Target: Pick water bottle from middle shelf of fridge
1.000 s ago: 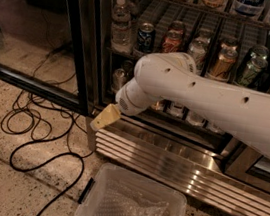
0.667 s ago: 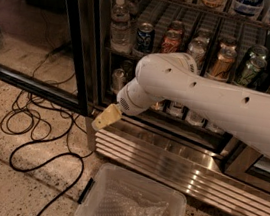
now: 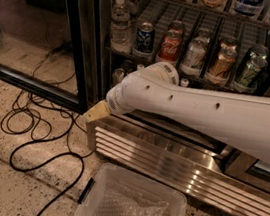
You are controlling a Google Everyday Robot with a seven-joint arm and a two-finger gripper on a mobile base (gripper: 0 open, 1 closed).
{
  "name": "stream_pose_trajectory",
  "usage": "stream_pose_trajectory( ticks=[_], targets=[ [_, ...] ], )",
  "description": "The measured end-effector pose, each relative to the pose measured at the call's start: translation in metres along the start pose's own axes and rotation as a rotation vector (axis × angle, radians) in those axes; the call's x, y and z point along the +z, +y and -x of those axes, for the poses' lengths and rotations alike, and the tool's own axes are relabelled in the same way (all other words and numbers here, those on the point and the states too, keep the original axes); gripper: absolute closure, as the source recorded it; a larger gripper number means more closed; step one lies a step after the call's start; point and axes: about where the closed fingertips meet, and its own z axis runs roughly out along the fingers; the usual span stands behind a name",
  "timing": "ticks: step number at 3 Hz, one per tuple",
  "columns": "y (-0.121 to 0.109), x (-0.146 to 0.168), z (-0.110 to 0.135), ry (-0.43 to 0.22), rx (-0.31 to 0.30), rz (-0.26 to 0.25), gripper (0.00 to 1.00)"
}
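The water bottle, clear and ribbed with a white cap, stands at the left end of the middle shelf of the fridge, next to a blue can. My white arm crosses the view from the right in front of the lower shelves. My gripper, a tan tip at the arm's end, is low by the left corner of the louvred base. It is well below and slightly left of the bottle and holds nothing visible.
Several soda cans line the middle shelf to the right of the bottle. White-capped dark bottles stand on the shelf below. The open glass door is to the left. Black cables lie on the floor. A clear plastic bin sits below the arm.
My arm and gripper have shifted slightly to the left. Nothing else has moved.
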Motion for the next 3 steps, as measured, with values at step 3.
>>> stream_pose_trajectory(
  ticks=[3],
  targets=[
    [-0.053, 0.021, 0.053, -0.176, 0.134, -0.140, 0.00]
  ],
)
